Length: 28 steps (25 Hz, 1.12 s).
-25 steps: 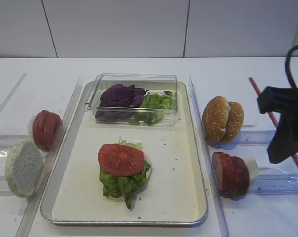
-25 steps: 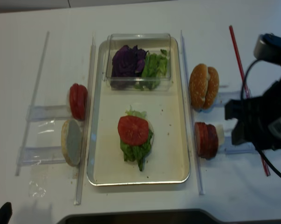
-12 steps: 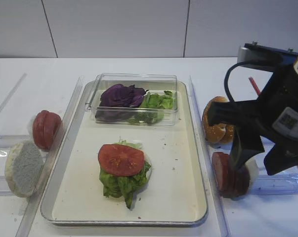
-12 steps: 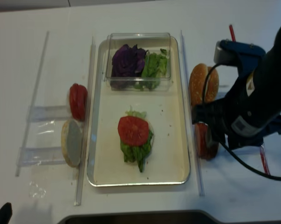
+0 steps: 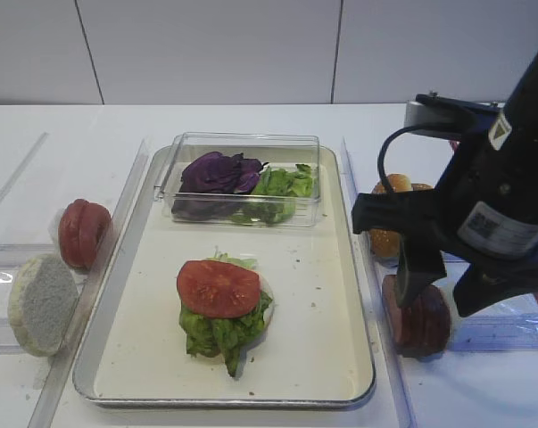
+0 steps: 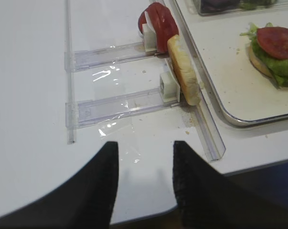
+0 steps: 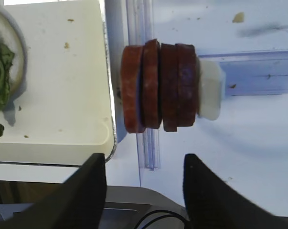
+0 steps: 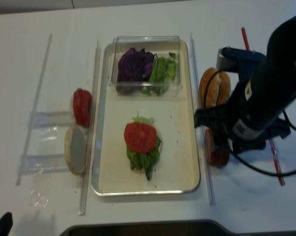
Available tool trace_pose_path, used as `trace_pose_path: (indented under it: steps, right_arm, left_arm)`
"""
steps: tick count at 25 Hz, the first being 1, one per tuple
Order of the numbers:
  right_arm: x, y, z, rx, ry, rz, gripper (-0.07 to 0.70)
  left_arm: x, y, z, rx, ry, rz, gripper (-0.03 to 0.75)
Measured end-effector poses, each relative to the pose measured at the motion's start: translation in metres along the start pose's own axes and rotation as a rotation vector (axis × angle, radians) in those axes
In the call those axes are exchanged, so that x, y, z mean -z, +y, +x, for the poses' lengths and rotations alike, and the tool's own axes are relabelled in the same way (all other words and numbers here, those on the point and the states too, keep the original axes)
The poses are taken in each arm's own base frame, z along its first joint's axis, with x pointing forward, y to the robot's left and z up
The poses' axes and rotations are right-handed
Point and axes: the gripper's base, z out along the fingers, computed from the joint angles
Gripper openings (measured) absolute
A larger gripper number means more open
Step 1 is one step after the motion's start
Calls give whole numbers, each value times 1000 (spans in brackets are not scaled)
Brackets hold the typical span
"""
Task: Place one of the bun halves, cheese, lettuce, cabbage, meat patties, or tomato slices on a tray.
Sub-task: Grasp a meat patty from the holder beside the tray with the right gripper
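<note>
Nearest the camera, the left pincer point(image 6: 144, 191) hangs idle over the bare white surface point(image 6: 34, 95), its two dark fingers spread apart with nothing between them, well short of the clear rails point(image 6: 115, 102) that hold a bun half point(image 6: 183, 70) and the tomato slices point(image 6: 160, 21) upright on edge. Standing on edge like that, each piece likely offers a thin side that a pair of fingers can straddle.

Further in, the right pincer point(image 7: 143, 191) is open too, empty, and poised above the meat patties point(image 7: 159, 86). These stand in a tight row on their own rail just outside the right rim of the tray point(image 7: 109, 119), backed by a small white block point(image 7: 209, 89) that seems to keep them from toppling. The fingers sit either side of the row's line, so the job appears to be at the reach-and-grasp step for a patty, with nothing gripped yet.

On the tray floor a started stack waits: a bun half beneath lettuce point(image 5: 217, 332) topped by one tomato slice point(image 5: 218, 288). A patty looks like the sensible next layer there.

Beyond the patties the sesame bun halves point(image 5: 389, 239) are partly hidden by the arm. Farthest back, a clear box point(image 5: 242, 178) on the tray keeps cabbage point(image 5: 219, 171) and spare lettuce contained.
</note>
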Motion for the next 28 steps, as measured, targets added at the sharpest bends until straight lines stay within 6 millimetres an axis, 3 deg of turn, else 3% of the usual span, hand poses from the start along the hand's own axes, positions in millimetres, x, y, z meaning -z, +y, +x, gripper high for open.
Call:
trace_pose_path:
  steps: [7,17,28]
  right_arm:
    - [-8,18,-7,59,-18,6,385]
    - [-27,22,-18,63,-17,29,384]
    - [-31,25,-23,61,-51,8,384]
  left_arm:
    - [0,0,0,0,0,0,265]
    - [0,0,0,0,0,0,265]
    - [0,0,0,0,0,0,265]
